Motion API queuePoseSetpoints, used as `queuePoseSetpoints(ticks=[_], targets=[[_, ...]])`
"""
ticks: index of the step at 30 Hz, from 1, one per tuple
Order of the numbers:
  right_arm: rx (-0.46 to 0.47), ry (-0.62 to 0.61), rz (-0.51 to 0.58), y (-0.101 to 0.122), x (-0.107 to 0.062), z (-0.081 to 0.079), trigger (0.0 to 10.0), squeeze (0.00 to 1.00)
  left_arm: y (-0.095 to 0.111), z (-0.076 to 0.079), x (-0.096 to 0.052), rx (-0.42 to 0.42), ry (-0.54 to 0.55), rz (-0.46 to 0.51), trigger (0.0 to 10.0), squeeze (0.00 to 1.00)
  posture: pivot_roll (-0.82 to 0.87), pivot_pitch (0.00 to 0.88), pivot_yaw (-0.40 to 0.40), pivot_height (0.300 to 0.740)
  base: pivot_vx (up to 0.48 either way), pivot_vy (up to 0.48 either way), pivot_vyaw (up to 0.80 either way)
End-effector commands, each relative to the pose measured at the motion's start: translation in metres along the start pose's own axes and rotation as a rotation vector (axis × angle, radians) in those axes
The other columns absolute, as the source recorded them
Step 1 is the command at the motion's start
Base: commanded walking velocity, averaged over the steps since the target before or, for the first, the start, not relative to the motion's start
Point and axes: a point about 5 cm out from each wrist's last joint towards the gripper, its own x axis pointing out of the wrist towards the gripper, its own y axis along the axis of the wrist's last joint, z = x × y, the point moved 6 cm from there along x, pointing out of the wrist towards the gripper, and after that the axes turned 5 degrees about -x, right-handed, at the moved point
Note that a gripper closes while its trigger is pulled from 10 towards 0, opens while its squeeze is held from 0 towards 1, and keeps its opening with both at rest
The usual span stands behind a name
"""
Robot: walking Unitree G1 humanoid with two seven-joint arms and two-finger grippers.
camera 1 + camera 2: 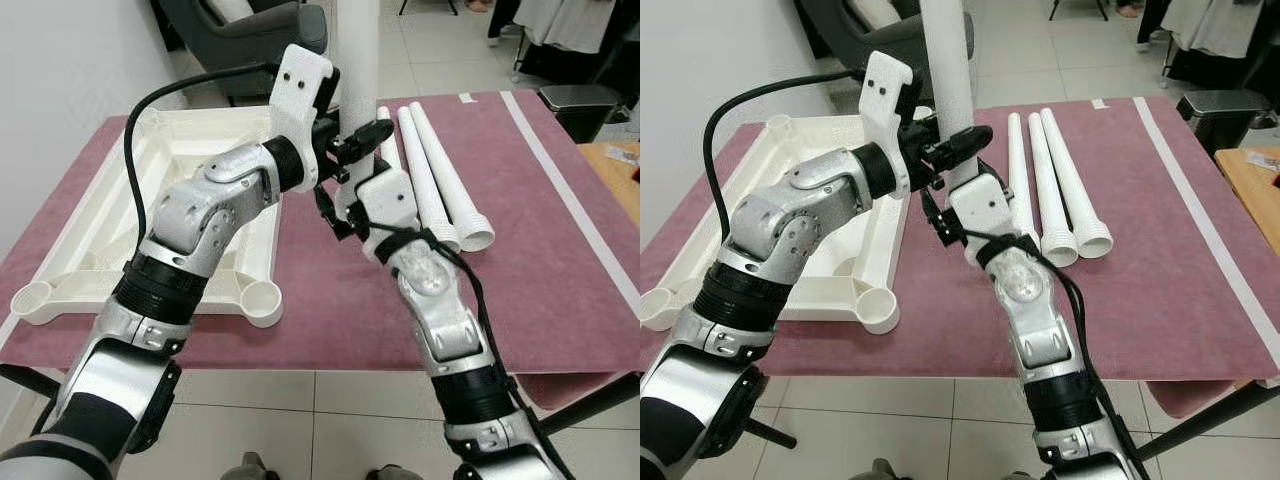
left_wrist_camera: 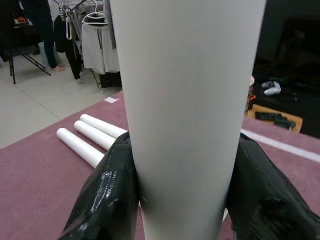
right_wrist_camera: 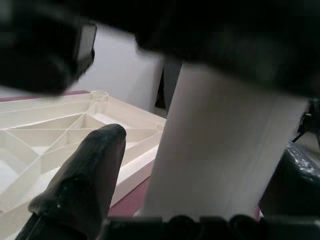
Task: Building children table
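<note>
A white table leg (image 1: 358, 50) stands upright above the maroon-covered table (image 1: 540, 270). My left gripper (image 2: 185, 195) is shut on it, one black finger (image 2: 107, 195) pressed on each side. Just below, my right gripper (image 3: 210, 150) is open around the same leg. One finger (image 3: 85, 185) stands a little off the leg, and the other is at its far side. The leg's lower end is hidden behind the grippers. The white table top (image 1: 70, 215) lies upside down at the left, with round corner sockets (image 1: 262, 297). Three more white legs (image 1: 440, 180) lie side by side at the right.
A grey armchair (image 1: 250, 40) stands behind the table. A grey bin (image 1: 580, 105) and a wooden surface (image 1: 620, 170) are at the right. A white stripe (image 1: 575, 200) runs along the cover's right side. The table's front edge is near my body, with tiled floor below.
</note>
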Motion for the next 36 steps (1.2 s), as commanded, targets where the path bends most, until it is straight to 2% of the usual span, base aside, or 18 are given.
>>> queuePoseSetpoints(ticks=[1,5,11,16,17,18,19,21,22,28,29,30,31,32,33,36], targets=[[0.054,0.047,-0.020,0.004,0.001,-0.003,10.0,0.00,-0.005,0.035,-0.010,0.106,-0.340,-0.045,0.0,0.00,-0.02,0.016,0.119,0.740,0.000,0.000,0.00],[0.055,0.063,-0.034,0.010,0.002,0.003,10.0,0.00,-0.016,0.032,-0.012,0.155,-0.341,-0.080,0.0,0.00,-0.03,0.016,0.118,0.740,0.000,0.000,0.00],[0.055,0.070,-0.053,0.009,0.000,0.006,10.0,0.00,-0.016,0.030,-0.012,0.153,-0.325,-0.073,0.0,0.00,-0.03,0.015,0.114,0.740,0.000,0.000,0.00],[0.101,0.085,-0.096,0.002,-0.006,0.006,10.0,0.00,-0.013,0.028,-0.014,0.128,-0.315,-0.050,0.0,0.00,-0.04,0.015,0.109,0.740,0.000,0.000,0.00],[0.122,0.094,-0.111,0.000,-0.007,0.005,9.5,0.00,-0.012,0.030,-0.014,0.115,-0.320,-0.038,0.0,0.00,-0.04,0.015,0.109,0.740,0.000,0.000,0.00],[0.122,0.094,-0.111,0.000,-0.007,0.005,9.5,0.00,-0.012,0.030,-0.014,0.115,-0.320,-0.038,0.0,0.00,-0.04,0.015,0.109,0.740,0.000,0.000,0.00],[0.138,0.102,-0.122,-0.002,-0.007,0.003,7.6,0.00,-0.011,0.032,-0.015,0.106,-0.327,-0.030,0.0,0.00,-0.04,0.013,0.107,0.740,0.000,0.000,0.00],[0.158,0.112,-0.137,-0.003,-0.007,0.002,7.4,0.00,-0.011,0.034,-0.015,0.107,-0.335,-0.023,0.0,0.00,-0.04,0.013,0.107,0.740,0.000,0.000,0.00],[0.176,0.119,-0.147,-0.004,-0.007,0.001,4.9,0.00,-0.011,0.036,-0.016,0.106,-0.343,-0.021,0.0,0.00,-0.04,0.012,0.104,0.740,0.000,0.000,0.00],[0.208,0.124,-0.158,-0.003,-0.005,0.001,4.5,0.00,-0.017,0.042,-0.019,0.108,-0.370,-0.030,0.0,0.00,-0.03,0.013,0.101,0.740,0.000,0.000,0.00],[0.216,0.125,-0.158,-0.002,-0.005,0.002,4.0,0.00,-0.020,0.043,-0.020,0.114,-0.372,-0.038,0.0,0.00,-0.03,0.016,0.098,0.740,0.000,0.000,0.00],[0.216,0.125,-0.158,-0.002,-0.005,0.002,4.0,0.00,-0.020,0.043,-0.020,0.114,-0.372,-0.038,0.0,0.00,-0.03,0.016,0.098,0.740,0.000,0.000,0.00],[0.223,0.126,-0.157,-0.001,-0.004,0.003,3.5,0.00,-0.023,0.044,-0.021,0.116,-0.373,-0.043,0.0,0.00,-0.03,0.016,0.098,0.740,0.000,0.000,0.00],[0.223,0.126,-0.157,-0.001,-0.004,0.003,3.5,0.00,-0.023,0.044,-0.021,0.116,-0.373,-0.043,0.0,0.00,-0.03,0.016,0.098,0.740,0.000,0.000,0.00],[0.235,0.130,-0.156,0.001,-0.004,0.003,0.0,0.00,-0.028,0.046,-0.022,0.119,-0.375,-0.053,0.0,0.00,-0.03,0.022,0.094,0.740,0.000,0.000,0.00],[0.241,0.135,-0.154,0.002,-0.005,0.003,0.0,0.00,-0.031,0.048,-0.023,0.117,-0.382,-0.056,0.0,0.00,-0.04,0.023,0.093,0.740,0.000,0.000,0.00]])
